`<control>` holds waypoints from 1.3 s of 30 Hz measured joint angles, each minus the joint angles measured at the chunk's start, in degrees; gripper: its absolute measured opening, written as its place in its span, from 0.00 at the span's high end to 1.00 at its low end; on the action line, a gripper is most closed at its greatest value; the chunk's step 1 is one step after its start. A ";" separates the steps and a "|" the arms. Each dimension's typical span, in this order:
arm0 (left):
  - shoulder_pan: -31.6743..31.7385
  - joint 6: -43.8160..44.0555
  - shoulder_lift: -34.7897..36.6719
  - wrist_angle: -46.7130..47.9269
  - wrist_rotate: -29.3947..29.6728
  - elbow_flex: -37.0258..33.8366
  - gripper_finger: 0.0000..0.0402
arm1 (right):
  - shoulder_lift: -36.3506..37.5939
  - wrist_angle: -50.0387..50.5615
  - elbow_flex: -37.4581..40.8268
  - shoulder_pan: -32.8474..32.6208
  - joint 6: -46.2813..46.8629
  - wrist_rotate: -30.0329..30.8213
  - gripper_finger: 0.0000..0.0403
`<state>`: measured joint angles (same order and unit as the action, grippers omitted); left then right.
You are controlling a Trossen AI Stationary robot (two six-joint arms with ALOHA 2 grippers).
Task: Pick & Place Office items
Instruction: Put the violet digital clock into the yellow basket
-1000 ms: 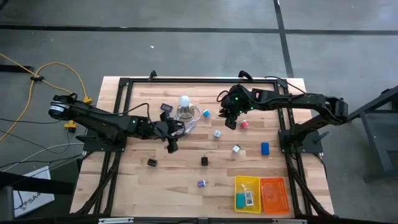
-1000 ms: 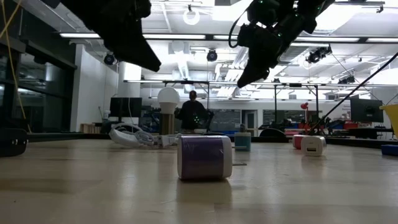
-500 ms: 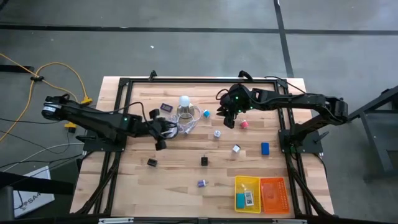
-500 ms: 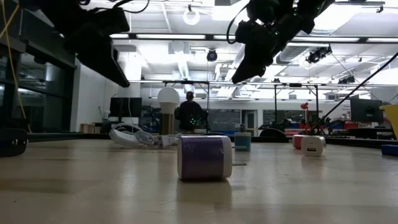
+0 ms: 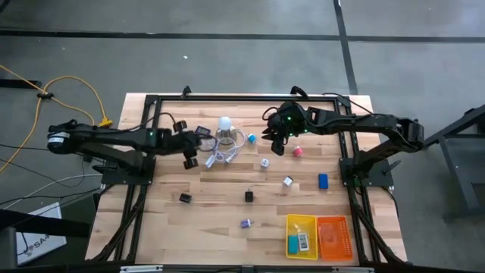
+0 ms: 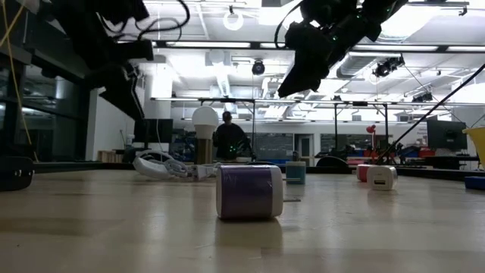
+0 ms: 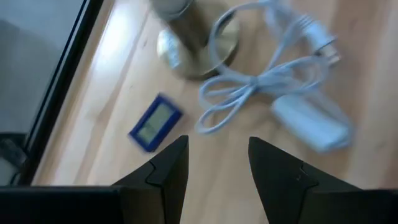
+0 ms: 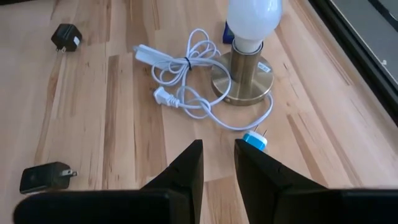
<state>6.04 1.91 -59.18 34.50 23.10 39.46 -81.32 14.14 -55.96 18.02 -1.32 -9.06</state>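
Claws, two (both empty) (image 5: 191, 158) (image 5: 279, 143), trays, two (image 5: 301, 236)

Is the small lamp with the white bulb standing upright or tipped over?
Upright. The lamp stands on its round brass base, flat on the table, bulb on top; the low view shows it vertical too.

Small office items lie scattered: a flat blue rectangular piece (image 5: 323, 181), a pink cube (image 5: 298, 151), two black plug-like blocks (image 5: 185, 199) (image 5: 248, 196), and a purple-banded white cylinder (image 6: 249, 192) lying on its side.
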 joint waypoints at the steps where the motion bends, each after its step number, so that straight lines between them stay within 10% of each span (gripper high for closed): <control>1: 1.70 -0.94 -0.02 0.49 -1.16 0.00 0.60 | 0.00 0.15 0.00 0.00 0.00 -0.03 0.81; 19: 33.26 -42.44 -8.21 -7.47 -24.92 0.72 0.60 | 0.00 0.17 0.00 0.00 0.00 -0.04 0.81; 39: 36.33 -45.26 -27.28 10.65 -27.75 19.45 0.60 | 0.00 0.17 0.00 0.00 0.00 -0.04 0.81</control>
<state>42.37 -43.35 -86.46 45.15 -4.64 58.92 -81.32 14.31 -55.96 18.02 -1.32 -9.10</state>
